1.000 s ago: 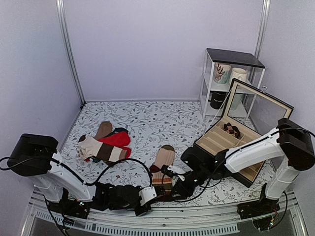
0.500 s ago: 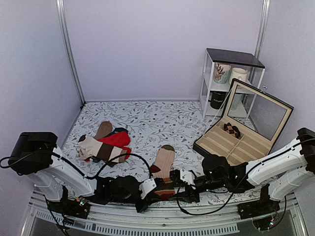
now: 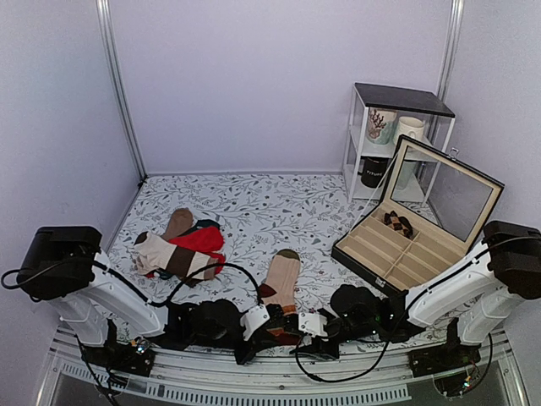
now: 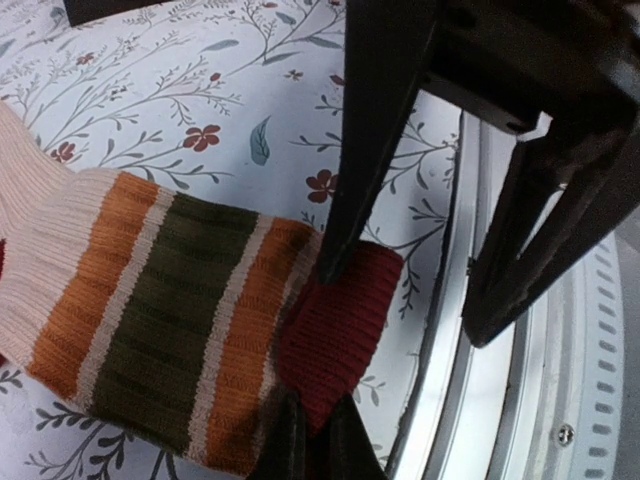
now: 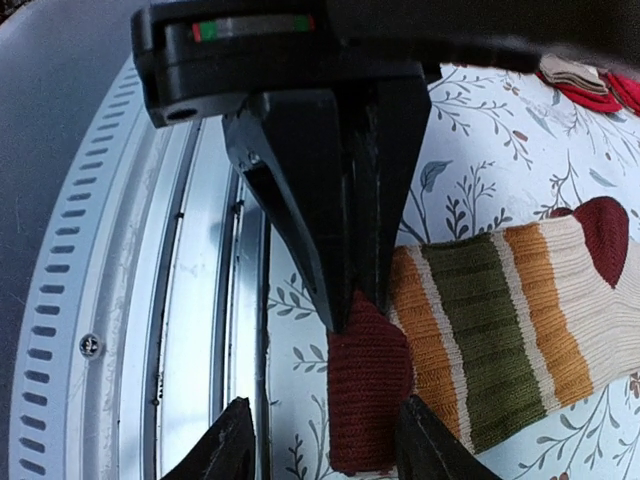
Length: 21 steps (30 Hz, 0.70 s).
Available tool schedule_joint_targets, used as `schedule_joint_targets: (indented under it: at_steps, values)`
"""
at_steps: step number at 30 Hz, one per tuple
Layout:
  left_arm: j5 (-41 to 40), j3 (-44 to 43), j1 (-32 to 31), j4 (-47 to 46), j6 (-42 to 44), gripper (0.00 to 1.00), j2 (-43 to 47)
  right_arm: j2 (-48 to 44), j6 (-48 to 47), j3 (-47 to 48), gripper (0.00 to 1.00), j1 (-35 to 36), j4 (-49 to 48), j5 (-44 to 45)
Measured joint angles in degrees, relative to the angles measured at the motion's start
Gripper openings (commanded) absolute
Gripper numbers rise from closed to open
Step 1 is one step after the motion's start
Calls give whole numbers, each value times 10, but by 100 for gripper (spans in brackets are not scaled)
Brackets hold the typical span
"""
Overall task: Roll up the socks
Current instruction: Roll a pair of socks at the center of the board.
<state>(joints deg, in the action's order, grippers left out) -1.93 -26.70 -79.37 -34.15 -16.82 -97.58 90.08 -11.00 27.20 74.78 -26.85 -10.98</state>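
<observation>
The socks (image 3: 281,283) lie flat near the table's front edge, olive-brown toe away from me and striped leg toward the arms. My left gripper (image 3: 267,326) is shut on the rust-red cuff (image 4: 335,330); its fingers (image 4: 285,440) pinch the cuff's near edge. My right gripper (image 3: 309,326) is open. Its fingers (image 5: 228,445) straddle the same cuff (image 5: 370,390) from the other side without closing on it. In the right wrist view the left gripper's shut fingers (image 5: 350,250) bear down on the cuff. The striped leg (image 5: 500,320) lies flat on the table.
A pile of other socks (image 3: 182,249), with a bright red one and a cream one with brown bands, lies at the left. An open black box (image 3: 406,249) stands at the right, and a white shelf with mugs (image 3: 393,135) behind it. The metal front rail (image 5: 200,300) runs close beside the cuff.
My right arm has shifted its gripper slightly at the sock's cuff by the front edge. My left gripper has stayed on the cuff.
</observation>
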Motion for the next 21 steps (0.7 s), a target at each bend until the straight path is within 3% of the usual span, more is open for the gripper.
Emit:
schedule_joint_targets:
  at_steps: [5, 13, 18, 21]
  values:
    - [1, 0, 0, -1, -2, 0, 0, 27, -2, 6, 43, 7, 0, 22]
    - [6, 0, 3, -2, -13, 0, 0, 47, 7, 18, 22, 13, 1, 64]
    - [6, 1, 4, 0, -22, 27, 2, 49, 26, 26, 17, 15, 14, 77]
    - [-12, 9, 4, 14, -21, 28, 21, 50, 52, 33, 16, 15, 24, 75]
